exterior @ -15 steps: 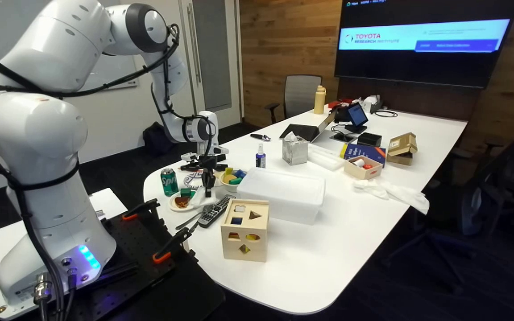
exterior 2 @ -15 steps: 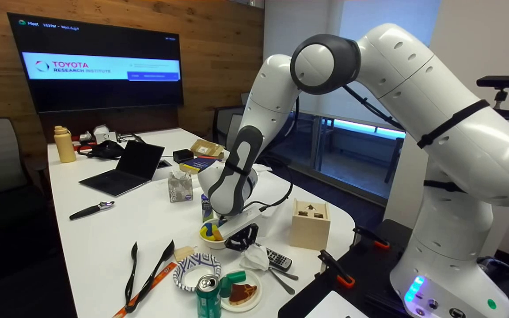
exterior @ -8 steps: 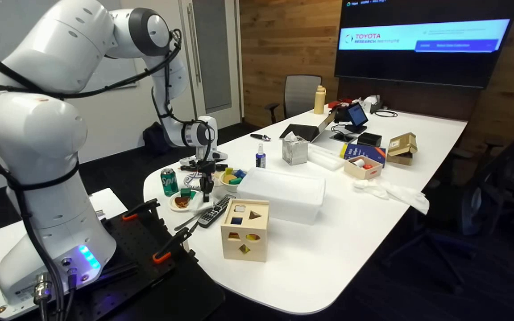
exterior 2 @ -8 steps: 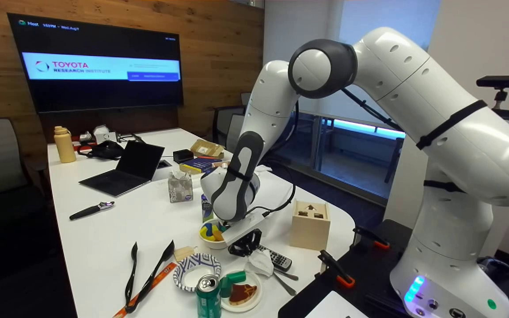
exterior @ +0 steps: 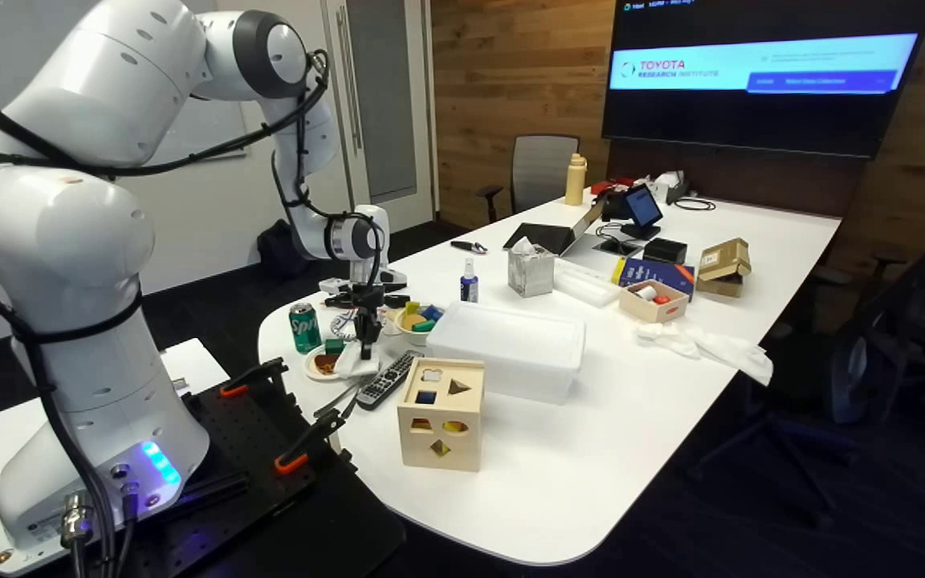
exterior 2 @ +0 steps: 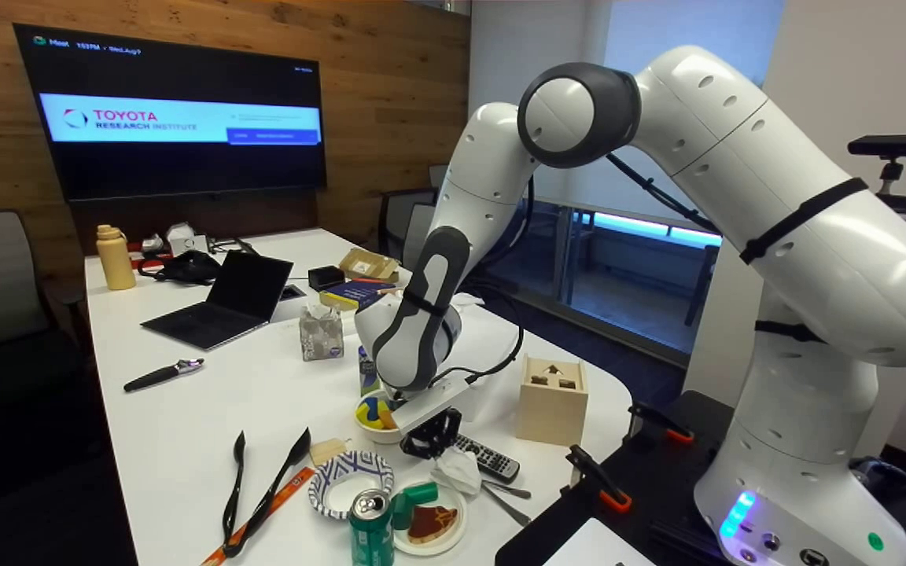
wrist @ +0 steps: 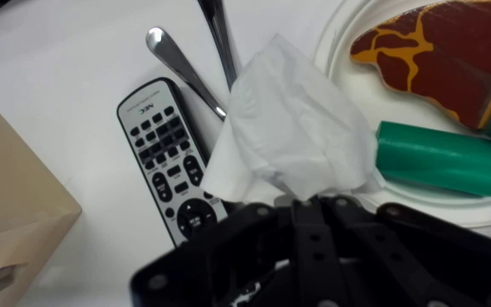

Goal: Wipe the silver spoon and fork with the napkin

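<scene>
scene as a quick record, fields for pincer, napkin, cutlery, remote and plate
pincer: shut on the napkin
napkin: white, crumpled
cutlery: two metal handles visible, rest mostly hidden by the napkin in the wrist view; which is which, can't tell
remote: beside the cutlery, buttons up
plate: holds steak-shaped piece and green cylinder

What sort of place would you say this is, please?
It looks like a meeting room, probably in an office: a large wall screen reads "Toyota Research Institute", and mesh-backed chairs stand near a long white table.
</scene>
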Available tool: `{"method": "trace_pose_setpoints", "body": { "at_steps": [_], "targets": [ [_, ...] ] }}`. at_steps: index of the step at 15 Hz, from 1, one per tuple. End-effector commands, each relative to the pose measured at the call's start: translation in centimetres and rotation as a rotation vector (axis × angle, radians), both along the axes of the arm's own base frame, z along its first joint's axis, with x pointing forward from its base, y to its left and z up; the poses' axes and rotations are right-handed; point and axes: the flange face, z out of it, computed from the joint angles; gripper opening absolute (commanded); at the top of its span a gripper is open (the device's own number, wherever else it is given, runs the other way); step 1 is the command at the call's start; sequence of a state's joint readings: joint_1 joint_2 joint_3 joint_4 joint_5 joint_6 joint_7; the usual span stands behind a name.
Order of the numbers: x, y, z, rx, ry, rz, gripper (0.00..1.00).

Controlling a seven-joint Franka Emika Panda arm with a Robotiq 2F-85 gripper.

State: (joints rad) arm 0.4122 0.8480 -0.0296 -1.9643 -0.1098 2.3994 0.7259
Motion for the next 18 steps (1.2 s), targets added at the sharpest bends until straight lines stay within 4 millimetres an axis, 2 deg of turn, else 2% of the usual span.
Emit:
{"method": "trace_pose_setpoints", "body": {
  "at_steps": [1,8,13,18],
  "targets": [
    [0.8,-0.4,0.8,0.004,-0.011,0.013,0.00],
    [2.5,-1.7,-0.5,-0.011,-0.017,-0.003,0.00],
    [1.6,-2.4,-2.7,0.036,0.029,0.019,0.00],
    [1.4,-2.0,-3.2,0.156,0.036,0.068,0.00]
  ]
}}
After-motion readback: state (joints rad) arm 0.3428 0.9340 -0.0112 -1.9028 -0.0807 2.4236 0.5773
